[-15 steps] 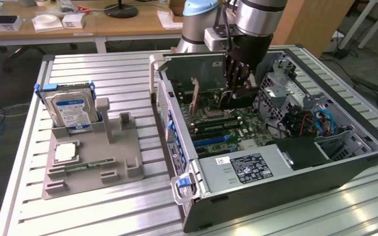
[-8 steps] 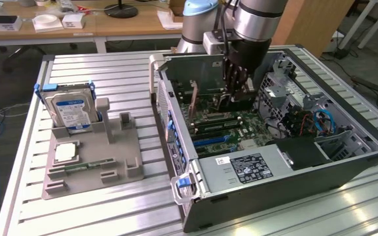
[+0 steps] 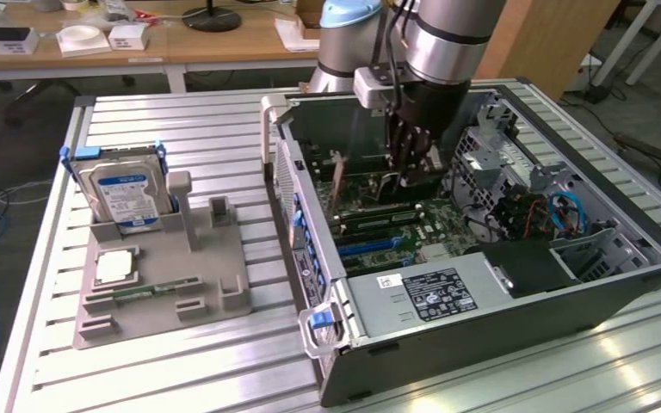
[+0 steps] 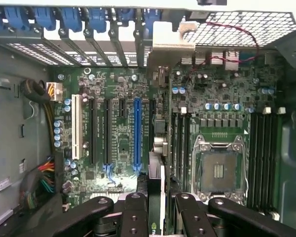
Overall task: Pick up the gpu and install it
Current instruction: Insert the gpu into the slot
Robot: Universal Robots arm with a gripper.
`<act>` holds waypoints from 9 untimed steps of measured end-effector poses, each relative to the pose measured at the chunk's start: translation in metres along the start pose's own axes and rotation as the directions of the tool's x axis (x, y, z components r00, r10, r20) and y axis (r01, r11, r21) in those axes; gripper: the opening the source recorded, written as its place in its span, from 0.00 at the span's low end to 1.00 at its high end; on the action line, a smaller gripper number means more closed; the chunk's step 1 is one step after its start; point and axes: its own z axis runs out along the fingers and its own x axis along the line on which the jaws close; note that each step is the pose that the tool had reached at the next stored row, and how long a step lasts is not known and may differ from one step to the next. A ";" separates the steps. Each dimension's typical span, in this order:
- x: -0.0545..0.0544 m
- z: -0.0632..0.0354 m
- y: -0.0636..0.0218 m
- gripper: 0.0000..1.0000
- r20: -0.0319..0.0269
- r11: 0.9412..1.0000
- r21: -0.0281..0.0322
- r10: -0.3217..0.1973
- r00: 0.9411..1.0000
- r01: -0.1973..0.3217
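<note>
The arm reaches down into the open computer case [image 3: 606, 284], which lies on its side on the slatted counter [image 3: 169, 370]. The gripper [image 3: 413, 168] is low inside the case, over the motherboard [image 4: 113, 123].

In the wrist view the gripper [image 4: 158, 217] is clamped on the gpu [image 4: 157, 177], with a black finger on either side of it. The card is seen edge-on, and its silver bracket reaches the case's slotted rear wall. It runs just beside the long blue slot [image 4: 136, 133], between that slot and the empty processor socket [image 4: 219, 170]. I cannot tell whether its edge touches the board.

On the counter, at the exterior view's left, a grey holder [image 3: 193, 284] carries an upright hard drive [image 3: 124, 191], a processor chip [image 3: 114, 265] and a memory stick [image 3: 147, 292].
</note>
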 end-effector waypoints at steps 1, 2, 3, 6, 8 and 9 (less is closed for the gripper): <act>0.001 0.0008 0.0001 0.26 0.000 1.000 -0.001 -0.003 1.000 0.003; 0.002 0.0016 0.0001 0.26 0.000 1.000 -0.001 -0.006 1.000 0.006; 0.004 0.0022 0.0000 0.26 0.000 1.000 -0.002 -0.008 1.000 0.008; 0.007 0.0038 0.0002 0.26 0.000 1.000 -0.002 -0.014 1.000 0.014; 0.007 0.0039 0.0003 0.26 0.000 1.000 -0.002 -0.014 1.000 0.014; 0.007 0.0039 0.0003 0.26 0.000 1.000 -0.002 -0.014 1.000 0.014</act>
